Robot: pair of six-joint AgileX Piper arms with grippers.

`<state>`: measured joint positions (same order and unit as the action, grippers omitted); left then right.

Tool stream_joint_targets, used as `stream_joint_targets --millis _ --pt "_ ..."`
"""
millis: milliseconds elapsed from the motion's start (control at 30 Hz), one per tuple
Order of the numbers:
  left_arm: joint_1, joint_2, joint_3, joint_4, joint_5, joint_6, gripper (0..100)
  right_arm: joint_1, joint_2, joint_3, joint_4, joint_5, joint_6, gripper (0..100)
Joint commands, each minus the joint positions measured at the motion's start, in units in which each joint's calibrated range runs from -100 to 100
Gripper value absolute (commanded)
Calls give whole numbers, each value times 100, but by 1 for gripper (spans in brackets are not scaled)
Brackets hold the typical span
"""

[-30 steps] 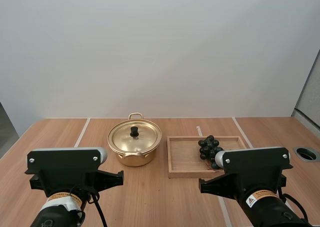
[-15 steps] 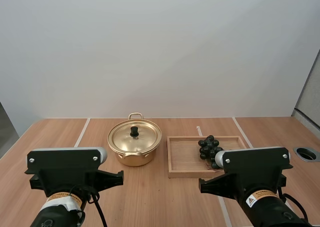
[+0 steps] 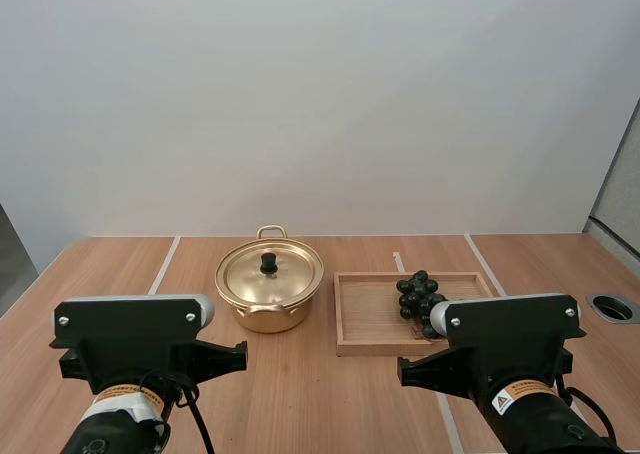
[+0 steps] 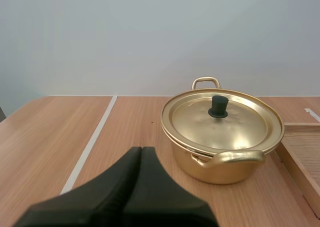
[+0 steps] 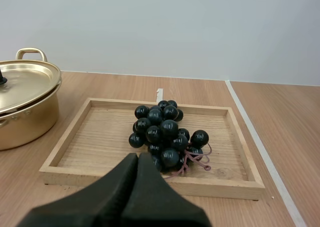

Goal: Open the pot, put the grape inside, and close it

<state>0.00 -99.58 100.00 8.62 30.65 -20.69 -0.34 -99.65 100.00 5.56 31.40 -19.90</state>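
A gold pot (image 3: 268, 292) stands mid-table with its lid (image 3: 270, 272) on; the lid has a black knob (image 4: 218, 106). To its right a dark bunch of grapes (image 3: 420, 299) lies in a wooden tray (image 3: 366, 319). My left gripper (image 4: 140, 154) is shut on nothing, its fingers lying together short of the pot (image 4: 222, 134). My right gripper (image 5: 137, 159) is shut too, just before the tray's near rim (image 5: 150, 179), with the grapes (image 5: 165, 132) beyond it.
Pale tape lines (image 3: 164, 264) run along the wooden table. A round cable hole (image 3: 613, 307) sits at the far right. The pot (image 5: 25, 102) stands close to the tray's left side. Both arms' housings (image 3: 135, 349) hang over the table's near part.
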Motion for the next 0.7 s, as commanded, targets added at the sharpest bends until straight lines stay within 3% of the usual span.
stream_joint_targets --millis 0,667 --pt "5 -42 0 -99 -124 -7 0 11 -35 0 -36 -19 35 0" --pt "5 -42 0 -99 -124 -7 0 11 -35 0 -14 -19 35 0"
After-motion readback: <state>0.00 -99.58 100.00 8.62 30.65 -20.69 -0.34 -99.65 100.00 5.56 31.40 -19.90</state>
